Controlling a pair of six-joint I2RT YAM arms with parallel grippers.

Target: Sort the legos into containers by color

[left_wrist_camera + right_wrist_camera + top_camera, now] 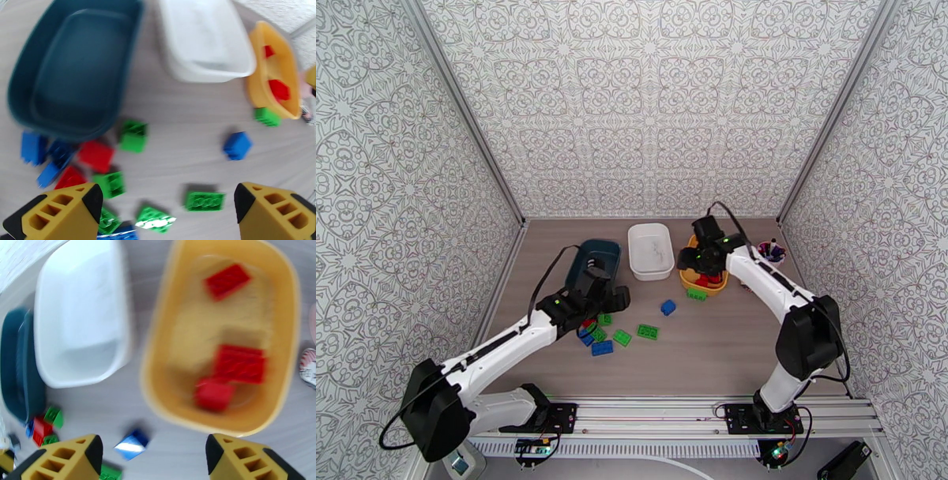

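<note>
The left gripper [168, 203] is held with fingers [63, 213] apart above loose legos [133, 137] beside the teal tub [79, 71]; the right gripper [154, 451] is held over the yellow tub [197, 330], fingers [67, 459] parted.

top camera: fixed high behind the arm bases [553, 414], facing down and forward over the whole worktop [727, 347] to the patterned back wall [648, 103]. distant, wide coverage.

left wrist camera: carried on the left tool [168, 199], its fingers [63, 213] at the bottom edge. it faces down and forward, close to the worktop, and the image is blurred. it takes in the teal tub [21, 102], white tub [205, 73] and yellow tub [254, 83].

right wrist camera: carried on the right tool [153, 447], facing steeply down from close above the yellow tub. image blurred.

shared ground: all three views cover the three tubs and the loose blue brick [237, 145] on the worktop in front of them.
</note>
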